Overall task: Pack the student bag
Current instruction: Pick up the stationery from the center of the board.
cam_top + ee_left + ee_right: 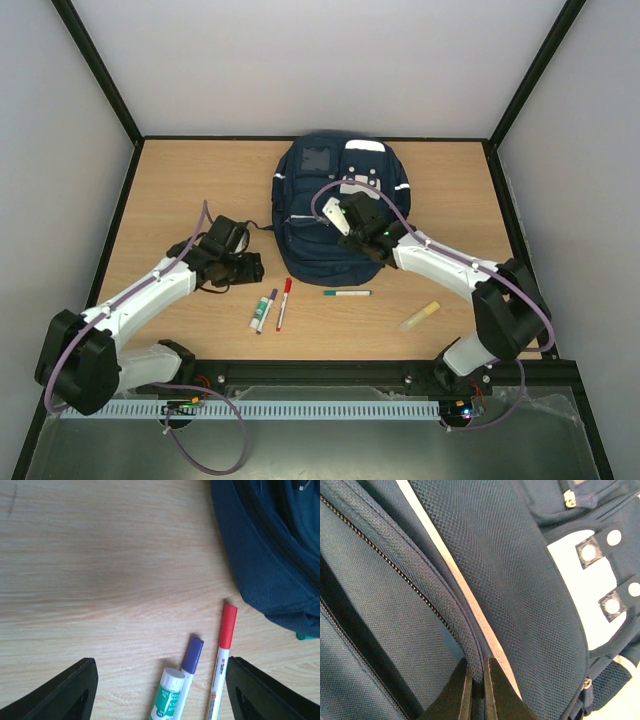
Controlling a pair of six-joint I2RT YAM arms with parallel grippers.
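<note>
The navy student bag [310, 190] lies at the table's back centre with its zip open. My right gripper [362, 222] is over it and shut on the bag's zip-edge fabric [470, 647]; the white stripe [465, 587] runs beside the pinch. My left gripper [240, 268] is open above the table, left of the bag. Between its fingers [60, 692] lie a green-and-white glue stick [167, 697], a purple-capped marker [191, 657] and a red-capped marker [225, 650]. The bag's corner [270, 555] fills the left wrist view's upper right.
The glue stick [258, 312], purple marker [268, 305] and red marker [283, 303] lie near the front. A green-capped pen [347, 293] lies in front of the bag, and a yellow stick [420, 316] at front right. Black-framed walls enclose the table.
</note>
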